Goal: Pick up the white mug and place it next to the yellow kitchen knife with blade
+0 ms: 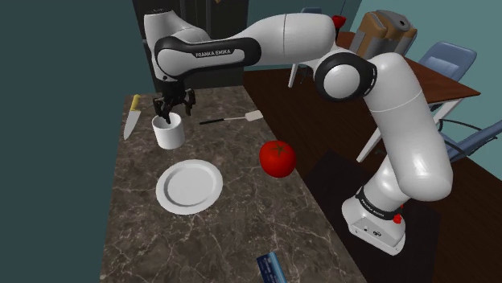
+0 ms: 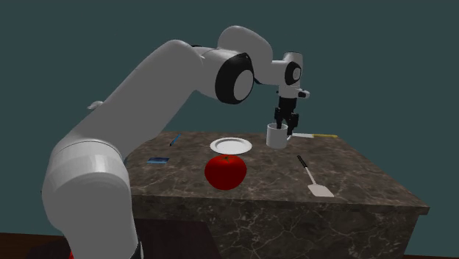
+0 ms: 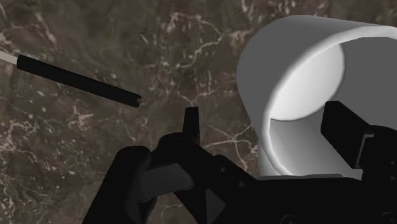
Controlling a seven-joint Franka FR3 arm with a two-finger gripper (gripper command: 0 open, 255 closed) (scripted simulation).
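White mug (image 1: 169,133) sits on the marble table (image 1: 241,221) in the upper left of the shoulder view, a bit right of the yellow-handled knife (image 1: 131,117), with a spatula (image 1: 229,119) further right. Pincer (image 1: 175,105) hangs right at its rim. Its fingers are spread apart with one side of the mug's wall between them, not squeezing anything.

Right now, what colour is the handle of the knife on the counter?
Yellow; the knife handle shows best in the shoulder view.
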